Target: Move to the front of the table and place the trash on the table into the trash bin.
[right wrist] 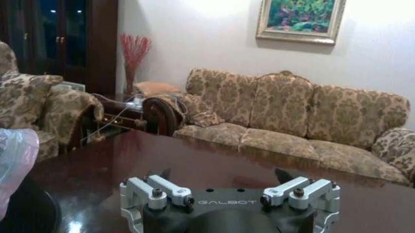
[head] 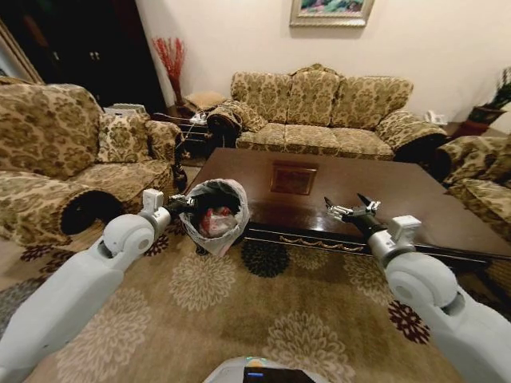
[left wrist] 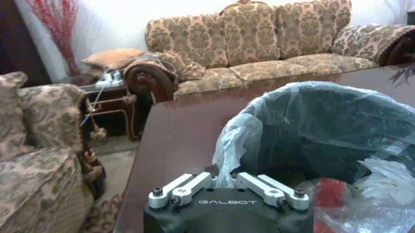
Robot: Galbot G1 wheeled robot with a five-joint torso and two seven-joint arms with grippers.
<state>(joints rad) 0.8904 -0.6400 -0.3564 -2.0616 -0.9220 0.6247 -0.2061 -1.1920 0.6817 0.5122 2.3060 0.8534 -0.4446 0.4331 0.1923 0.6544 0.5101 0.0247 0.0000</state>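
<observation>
- The left pincer (head: 182,204) is at the near left corner of the tabletop (head: 399,195), clamped on the rim of the trash bin (head: 214,215), which it holds up at the table's edge, tilted a little toward the robot.
- In the left wrist view the left pincer's fingers (left wrist: 224,175) pinch together at the liner-covered rim of the trash bin (left wrist: 311,126), so it is closed on the rim.
- The bin is small, round and black, lined with a thin pale translucent plastic bag whose edge folds out over the rim.
- Inside the bin lies the trash (head: 215,222): crumpled white plastic with red showing in it. The left wrist view shows the same white plastic and a red patch (left wrist: 353,199) low in the bin; single items cannot be told apart.
- The right pincer (head: 351,209) hovers just above the near edge of the dark glossy tabletop, right of the square panel (head: 293,178), well apart from the bin.
- Its two fingers are spread wide and hold nothing; the right wrist view shows the right pincer's dark fingertips (right wrist: 285,174) far apart over the bare brown wood (right wrist: 214,160).
- At that view's edge a bit of the bin's pale liner (right wrist: 13,160) shows.
- A patterned sofa (head: 327,112) stands behind the table, an armchair (head: 56,152) stands on the robot's left, and a floral carpet (head: 231,319) covers the floor.
</observation>
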